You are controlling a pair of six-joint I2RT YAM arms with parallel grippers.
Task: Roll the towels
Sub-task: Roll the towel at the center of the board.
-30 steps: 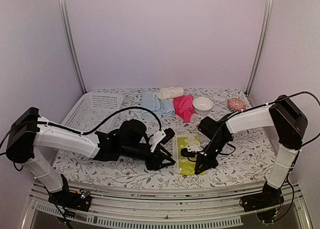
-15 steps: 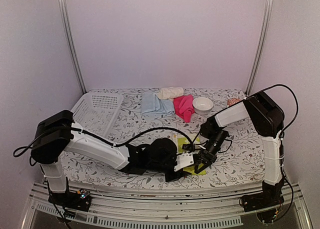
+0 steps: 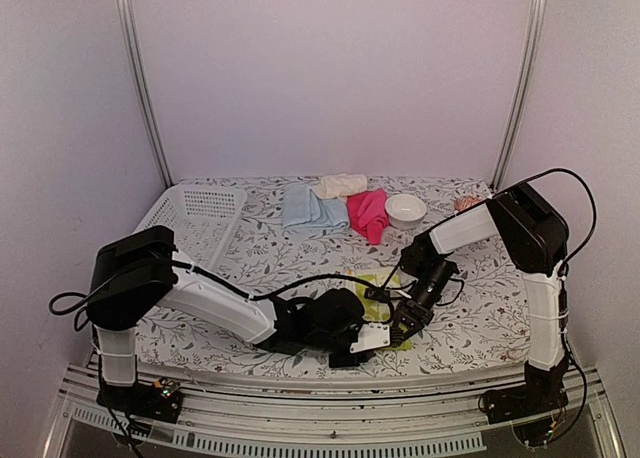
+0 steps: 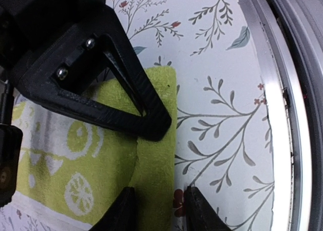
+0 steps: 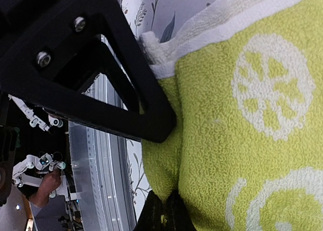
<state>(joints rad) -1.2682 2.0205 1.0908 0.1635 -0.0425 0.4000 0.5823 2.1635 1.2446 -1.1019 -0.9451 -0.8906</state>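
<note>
Floral-print table covering [image 3: 490, 313] spans the whole work surface. Left arm [image 3: 215, 303] reaches low across the near edge toward centre; right arm [image 3: 470, 228] folds down from the right side to the same spot, near front centre.

White slotted basket [image 3: 195, 218] sits at far left of the table.

Yellow-green towel [image 4: 60, 160], white citrus-slice pattern, lies flat on the covering near the front edge, under and between the two wrists. Partly hidden by both in the top view.

Other towels grouped at the far side, centre: light blue towel [image 3: 310, 210] spread flat; hot pink towel [image 3: 368, 213] crumpled just to its right, touching it; cream towel [image 3: 340, 185] bunched behind the two.

White bowl [image 3: 406, 210] just right of the pink towel. Small round reddish patterned object [image 3: 468, 206] at far right; cannot tell what it is.

Left gripper [image 4: 159, 211]: fingers spread, straddling the towel's near corner strip; a sliver of covering shows between the cloth and one fingertip, so no pinch seen.

Right gripper [image 5: 162, 216]: fingertips pressed together, pinching a gathered fold at the yellow-green towel's edge; cloth puckers toward the tips.

The two grippers sit close together, each visible as a black triangular finger in its own wrist view
</note>
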